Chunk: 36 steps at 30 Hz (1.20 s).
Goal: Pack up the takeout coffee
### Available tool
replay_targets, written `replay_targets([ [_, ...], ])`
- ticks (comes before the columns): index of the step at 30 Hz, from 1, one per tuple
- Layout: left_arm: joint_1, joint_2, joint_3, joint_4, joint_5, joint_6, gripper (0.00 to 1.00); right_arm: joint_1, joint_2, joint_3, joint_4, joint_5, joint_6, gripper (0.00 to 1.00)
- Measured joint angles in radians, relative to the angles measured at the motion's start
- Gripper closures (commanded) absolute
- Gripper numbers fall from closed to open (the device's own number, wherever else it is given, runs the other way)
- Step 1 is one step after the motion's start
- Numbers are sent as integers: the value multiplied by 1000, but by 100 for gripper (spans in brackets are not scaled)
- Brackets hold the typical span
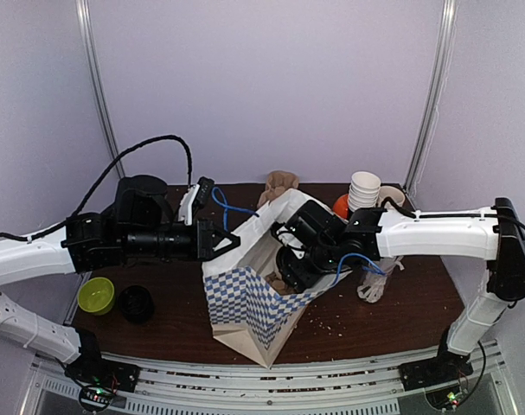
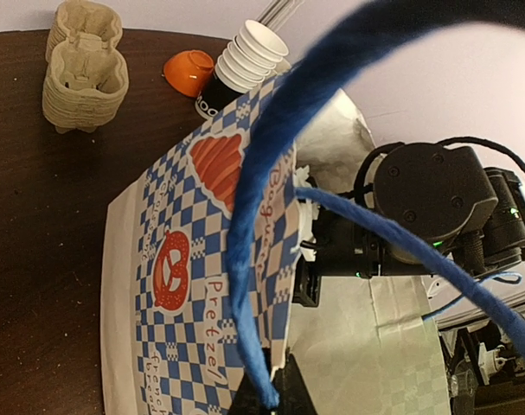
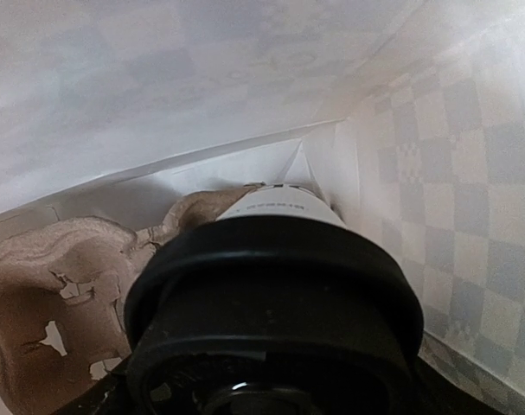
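The blue-and-white checked paper bag [image 1: 245, 303] stands on the table with its mouth facing up. My left gripper [image 1: 230, 242] is shut on the bag's upper rim [image 2: 284, 346] and holds the mouth apart. My right gripper [image 1: 290, 275] reaches deep inside the bag. In the right wrist view the takeout coffee cup [image 3: 275, 207], white with a black lid [image 3: 271, 285], fills the space between my jaws, which are closed on it. The cup stands in the brown pulp carrier tray [image 3: 46, 294] against the bag's inner corner. My right fingertips are mostly hidden behind the lid.
A stack of spare pulp carriers [image 1: 280, 184] and a stack of white cups [image 1: 364, 190] stand at the back, with an orange cup [image 1: 341, 205] between them. The glass of straws [image 1: 372, 281] is right of the bag. A green bowl [image 1: 96, 295] and a dark cup [image 1: 136, 303] sit at the left.
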Motion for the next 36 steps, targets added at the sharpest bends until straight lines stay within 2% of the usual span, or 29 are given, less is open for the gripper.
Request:
replay_targets([
  [27,5,-6,6,-55,-70,21,100,-7,100,65,5,-18,-17,23],
  [31,5,-6,6,-57,-73,26,100,-7,101,66,7,-18,-19,20],
  [36,5,-6,6,-58,-75,29,100,-6,101,72,4,-18,-19,11],
])
